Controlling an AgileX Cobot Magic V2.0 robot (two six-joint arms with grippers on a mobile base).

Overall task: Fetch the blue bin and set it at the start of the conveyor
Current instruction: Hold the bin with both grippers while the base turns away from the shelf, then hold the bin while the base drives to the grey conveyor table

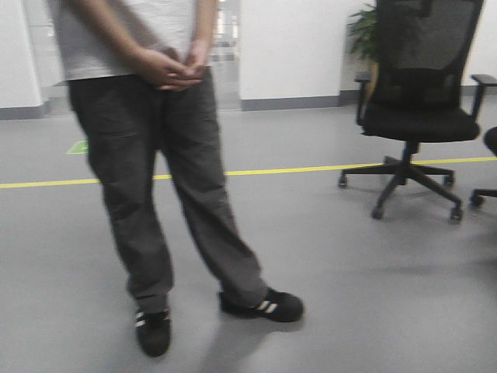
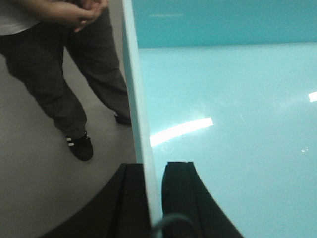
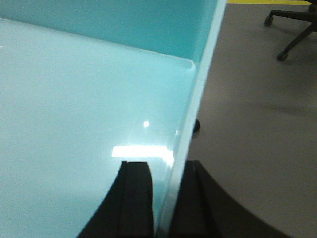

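Front view, person (image 1: 147, 155): stands at 9 o'clock on the grey floor (image 1: 349, 295), hands clasped.
Front view, office chair (image 1: 419, 101): at 2 o'clock, by the yellow line (image 1: 295, 169).
Left wrist, left gripper (image 2: 152, 171): at 6 o'clock, black fingers clamped on either side of one wall of the blue bin (image 2: 223, 124).
Left wrist, blue bin: fills the 3 o'clock side, its pale turquoise floor bare.
Right wrist, right gripper (image 3: 166, 168): at 6 o'clock, grasping the blue bin's wall; bin spreads toward 9 o'clock.

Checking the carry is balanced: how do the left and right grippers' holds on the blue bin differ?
The left gripper sees the blue bin floor right of its wall; the right gripper sees it left. A person stands beyond the left gripper; an office chair beyond the right gripper. Both straddle a wall, one finger inside, one outside.
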